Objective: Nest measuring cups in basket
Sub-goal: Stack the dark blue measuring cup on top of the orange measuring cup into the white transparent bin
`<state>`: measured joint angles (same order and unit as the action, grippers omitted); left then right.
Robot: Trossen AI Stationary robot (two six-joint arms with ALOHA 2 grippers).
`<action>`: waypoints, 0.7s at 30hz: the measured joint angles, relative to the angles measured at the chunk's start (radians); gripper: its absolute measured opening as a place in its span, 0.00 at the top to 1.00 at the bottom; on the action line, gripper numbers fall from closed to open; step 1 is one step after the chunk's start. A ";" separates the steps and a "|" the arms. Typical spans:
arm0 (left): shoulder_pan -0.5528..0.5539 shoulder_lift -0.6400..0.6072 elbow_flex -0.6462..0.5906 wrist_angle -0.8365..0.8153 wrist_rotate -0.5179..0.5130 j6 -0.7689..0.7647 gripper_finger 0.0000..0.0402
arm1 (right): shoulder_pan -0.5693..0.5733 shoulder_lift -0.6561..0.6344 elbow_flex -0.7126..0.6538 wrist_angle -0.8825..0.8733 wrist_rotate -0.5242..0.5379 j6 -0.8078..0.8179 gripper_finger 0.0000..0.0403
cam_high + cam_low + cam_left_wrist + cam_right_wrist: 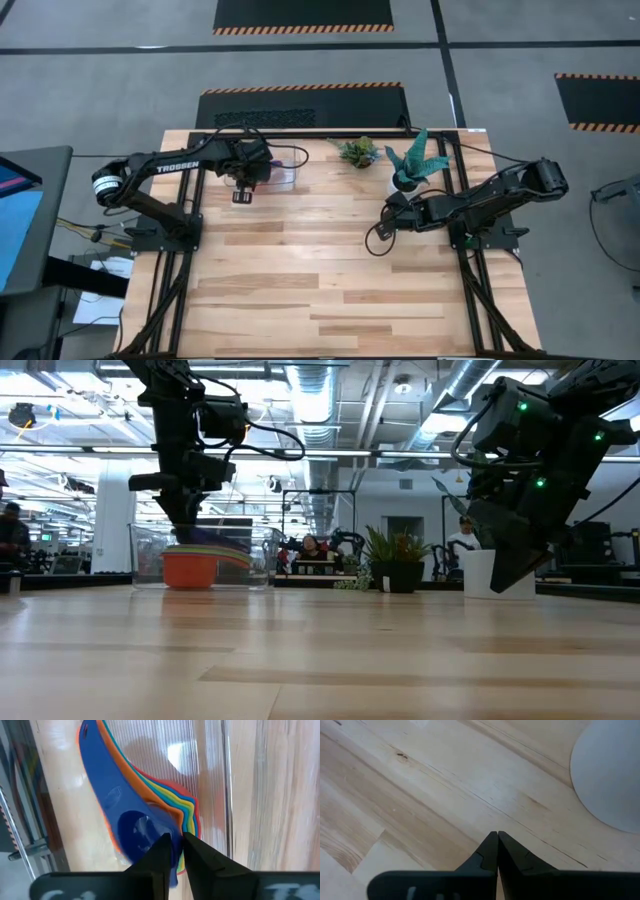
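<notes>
- High view: the left gripper [243,180] is seen over the basket [285,180] at the bench's [330,280] far left; the right gripper [383,228] is parked well apart, near the white pot [405,183].
- Low view: the nested measuring cups [195,565] are seen inside the basket, directly below the left gripper.
- Left wrist view: the fingers [160,855] are parted narrowly astride the blue cup [135,830] topping the stack, handles running away from them.
- Right wrist view: the fingers [490,852] are pressed together, empty.

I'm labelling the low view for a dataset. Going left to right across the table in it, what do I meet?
Clear basket holding the stacked measuring cups, with the left gripper above them → dark-potted plant → white plant pot → right gripper.
</notes>
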<state>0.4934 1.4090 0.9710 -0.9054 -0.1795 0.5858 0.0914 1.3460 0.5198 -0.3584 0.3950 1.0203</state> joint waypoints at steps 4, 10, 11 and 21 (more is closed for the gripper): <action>0.001 0.000 0.000 0.000 0.000 -0.004 0.85 | 0.000 0.000 0.000 0.000 0.000 0.000 0.93; 0.001 0.000 0.000 -0.001 -0.030 -0.006 0.73 | 0.000 0.000 0.000 0.000 0.000 0.000 0.93; 0.001 0.000 0.000 -0.001 -0.048 -0.014 0.71 | 0.000 0.000 0.000 0.000 0.001 0.000 0.93; -0.049 -0.001 0.031 -0.319 -0.321 -0.542 0.67 | 0.001 0.000 0.000 0.004 -0.058 0.022 0.93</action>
<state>0.4441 1.4076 1.0023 -1.2243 -0.5002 0.0439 0.0921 1.3460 0.5198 -0.3540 0.3368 1.0418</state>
